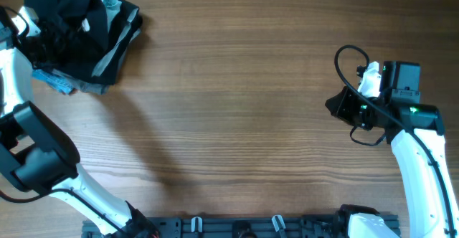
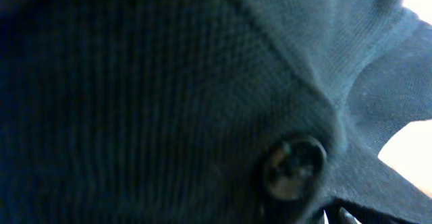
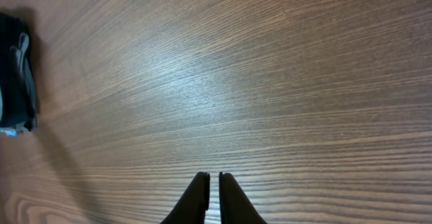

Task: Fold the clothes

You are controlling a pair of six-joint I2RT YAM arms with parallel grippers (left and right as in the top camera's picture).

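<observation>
Overhead — dark clothes heaped at table corner, right gripper closed

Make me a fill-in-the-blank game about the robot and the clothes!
1. The pile of clothes lies on the ____ side of the table.
2. The left wrist camera sees dark fabric with a round ____ on it.
3. The end effector far from the clothes, over bare wood, is the ____ one.
Missing words: left; button; right.
</observation>
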